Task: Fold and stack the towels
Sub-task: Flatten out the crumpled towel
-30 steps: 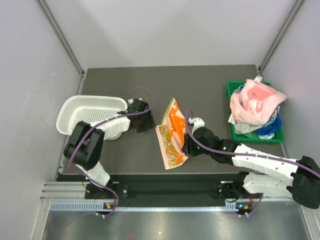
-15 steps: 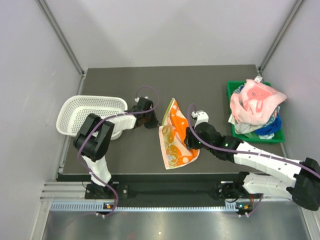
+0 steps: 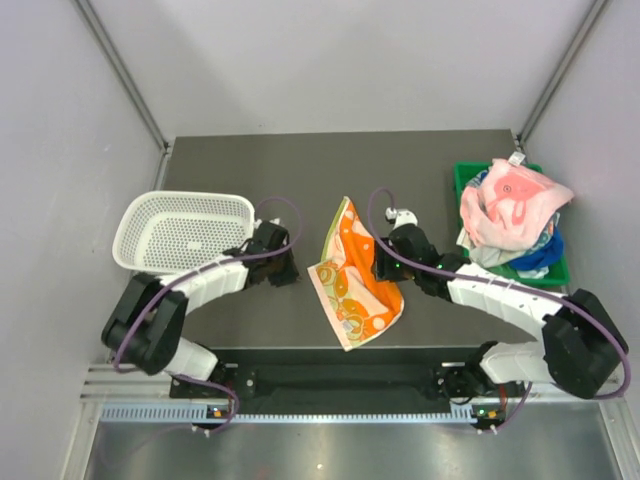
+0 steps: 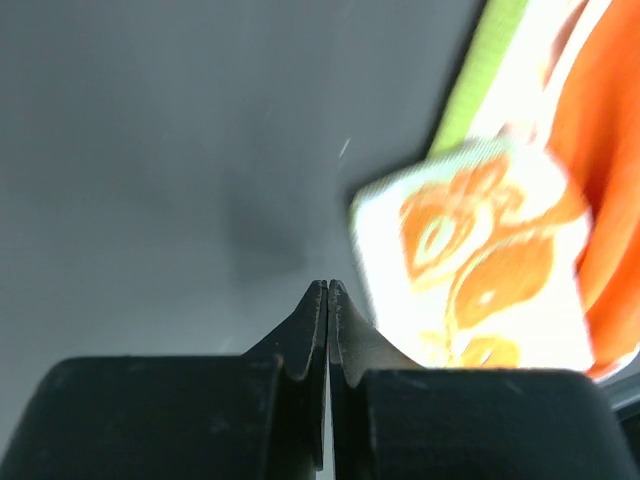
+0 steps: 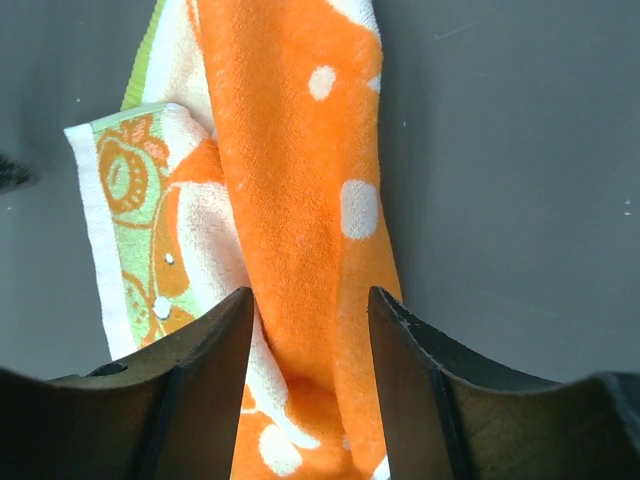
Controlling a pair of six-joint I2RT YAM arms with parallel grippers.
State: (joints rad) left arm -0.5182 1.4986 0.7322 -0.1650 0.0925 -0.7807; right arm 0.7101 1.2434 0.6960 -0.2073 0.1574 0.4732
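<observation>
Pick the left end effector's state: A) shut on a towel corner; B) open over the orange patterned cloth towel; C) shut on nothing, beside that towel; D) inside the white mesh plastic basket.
C: in the left wrist view the left end effector is shut with nothing between its fingers, the orange patterned cloth towel lying off to one side.

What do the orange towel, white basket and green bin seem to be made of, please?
The orange towel looks like matte terry cloth: fuzzy pile, soft folds. The white basket seems moulded plastic, with a regular grid of holes. The green bin is probably plastic too: smooth, rigid rim, even colour.
</observation>
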